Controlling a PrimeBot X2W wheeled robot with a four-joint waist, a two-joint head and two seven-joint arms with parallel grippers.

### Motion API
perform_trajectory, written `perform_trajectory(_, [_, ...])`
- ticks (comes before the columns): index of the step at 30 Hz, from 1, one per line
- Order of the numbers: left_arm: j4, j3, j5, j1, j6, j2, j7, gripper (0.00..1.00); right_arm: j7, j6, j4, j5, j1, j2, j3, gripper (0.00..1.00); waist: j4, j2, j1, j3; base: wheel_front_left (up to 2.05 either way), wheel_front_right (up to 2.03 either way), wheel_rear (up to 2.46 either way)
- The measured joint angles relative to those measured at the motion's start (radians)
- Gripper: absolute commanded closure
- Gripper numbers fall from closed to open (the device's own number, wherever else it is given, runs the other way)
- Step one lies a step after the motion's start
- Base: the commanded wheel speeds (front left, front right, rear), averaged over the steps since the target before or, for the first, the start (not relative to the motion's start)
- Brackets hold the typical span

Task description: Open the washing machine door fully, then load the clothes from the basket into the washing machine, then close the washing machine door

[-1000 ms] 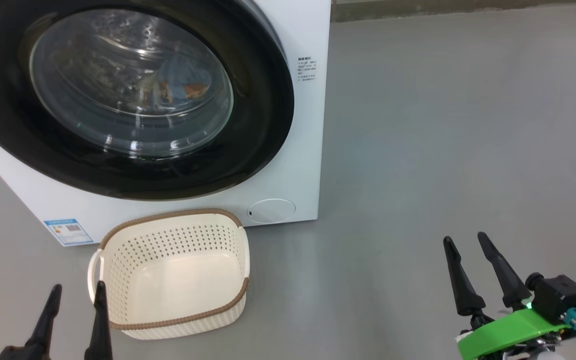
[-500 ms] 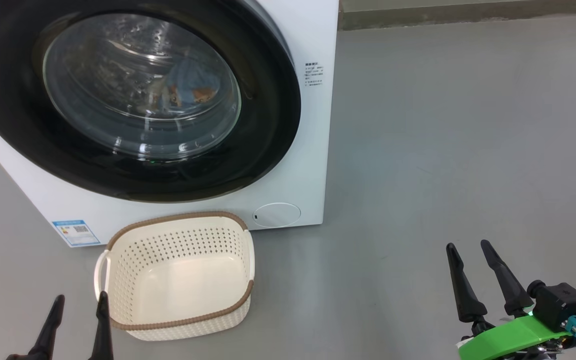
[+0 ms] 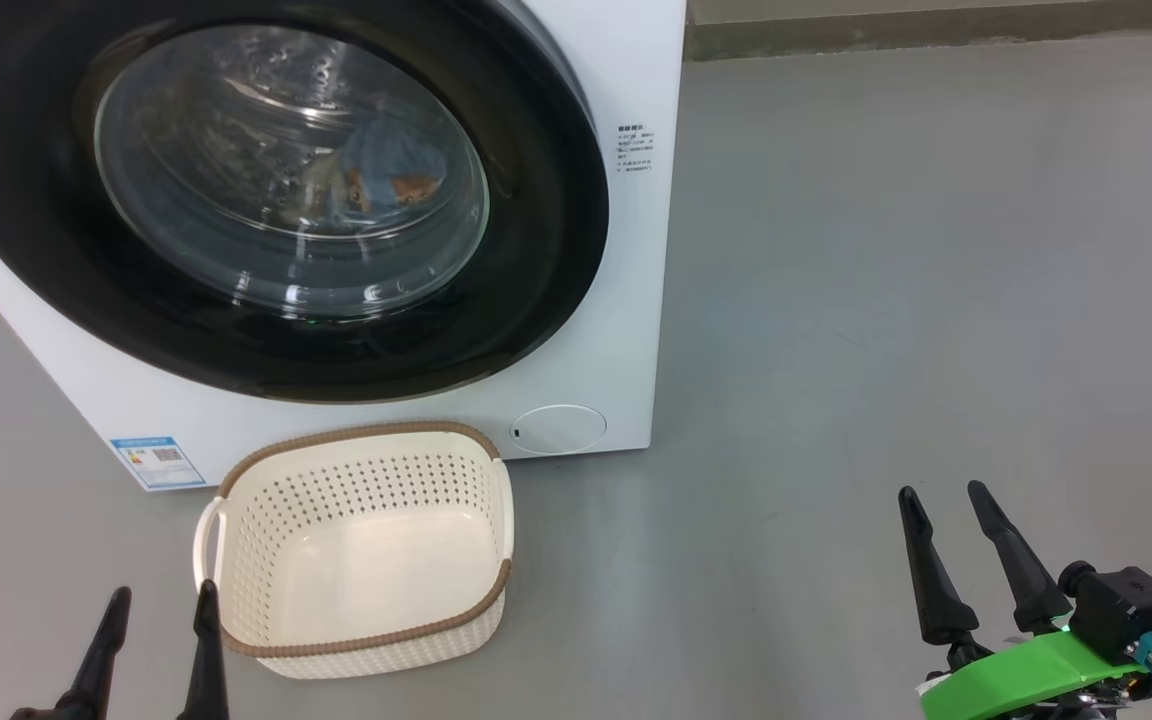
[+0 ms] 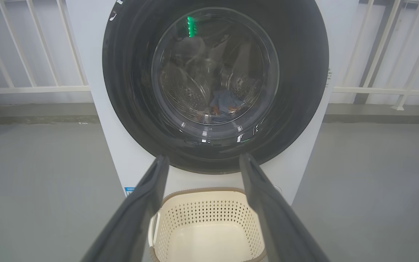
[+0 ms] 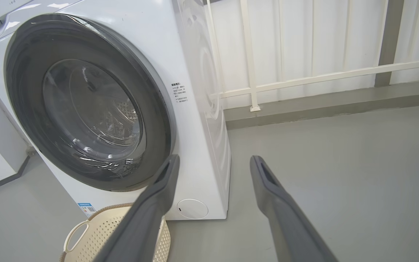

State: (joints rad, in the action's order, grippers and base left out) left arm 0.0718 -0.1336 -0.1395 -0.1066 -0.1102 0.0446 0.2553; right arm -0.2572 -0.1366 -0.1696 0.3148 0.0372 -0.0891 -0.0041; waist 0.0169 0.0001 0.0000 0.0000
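Note:
The white washing machine [image 3: 626, 300] stands at the upper left, its round black door [image 3: 536, 250] shut flat against the front. Through the glass window the light-blue clothes [image 3: 391, 165] with orange bears lie inside the drum, also seen as clothes [image 4: 226, 105] in the left wrist view. The cream basket [image 3: 361, 550] sits on the floor in front of the machine with nothing in it. My left gripper [image 3: 163, 598] is open at the lower left, just left of the basket. My right gripper [image 3: 941, 492] is open at the lower right, well away from the machine.
Grey floor [image 3: 886, 300] stretches to the right of the machine. A white railing [image 5: 322, 76] and a low kerb run behind it. A blue label [image 3: 158, 462] and a round white flap [image 3: 561, 428] mark the machine's lower front.
The picture has shifted slightly right and down, a move of the camera. Both grippers stay low and open; the door, basket and clothes stand as before.

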Motion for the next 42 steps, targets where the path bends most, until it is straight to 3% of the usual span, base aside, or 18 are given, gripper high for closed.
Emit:
perform_trajectory(18, [-0.005,0.007,-0.013,0.000,-0.006,0.000,0.000,0.00,0.000,0.000,-0.005,-0.005,0.000,0.001,-0.002,0.00,0.003,0.0000,0.0000,0.000,0.00,0.00,0.00])
perform_trajectory(19, [-0.003,0.014,-0.021,0.000,-0.009,-0.001,0.000,1.00,0.000,0.000,-0.006,-0.004,0.000,0.002,-0.002,1.00,0.003,0.0000,0.0000,0.001,0.00,0.00,0.00])
perform_trajectory(25, [0.066,0.027,-0.025,-0.005,-0.009,-0.031,-0.005,1.00,0.002,0.000,-0.076,-0.002,-0.028,0.011,-0.001,1.00,0.003,0.0000,0.0001,0.001,0.00,0.00,0.00])
perform_trajectory(42, [0.086,0.028,-0.227,-0.007,-0.009,-0.031,-0.055,1.00,0.054,0.000,-0.080,0.182,-0.034,0.017,-0.013,1.00,0.000,0.0000,0.0002,0.001,0.00,0.00,0.00])
